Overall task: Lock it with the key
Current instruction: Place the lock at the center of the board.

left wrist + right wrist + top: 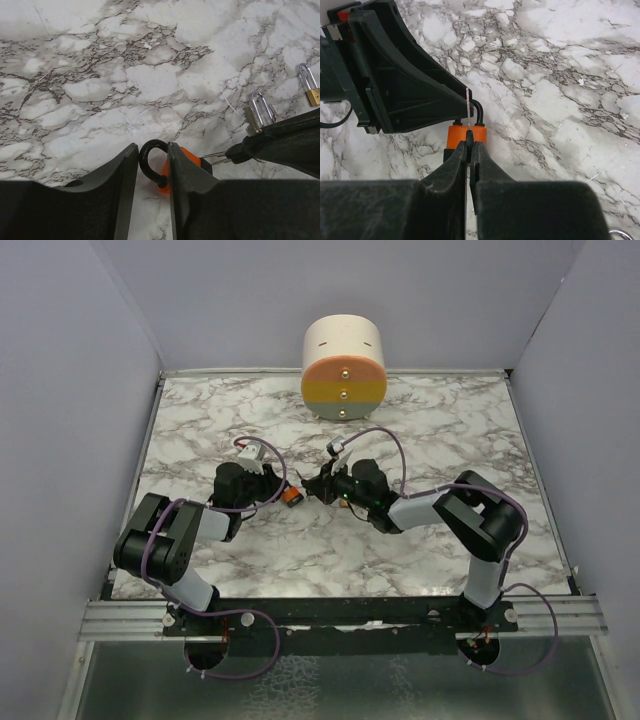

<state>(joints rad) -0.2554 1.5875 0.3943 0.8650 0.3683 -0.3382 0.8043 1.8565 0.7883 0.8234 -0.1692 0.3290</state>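
An orange padlock (293, 497) with a black shackle (145, 162) lies on the marble table between the two arms. My left gripper (152, 147) is open a little, one finger on each side of the shackle loop and close against it. The lock's orange body (190, 154) shows behind the right-hand finger. My right gripper (469, 145) is shut on the black key (469, 139), which points past the padlock (455, 136). The left wrist view shows the key blades (215, 157) running past the lock's black end.
A second padlock with a silver shackle (260, 110) and a brass padlock (312, 92) lie on the marble beyond the right gripper. A cream, orange and green cylinder (344, 368) stands at the back edge. Grey walls close in both sides.
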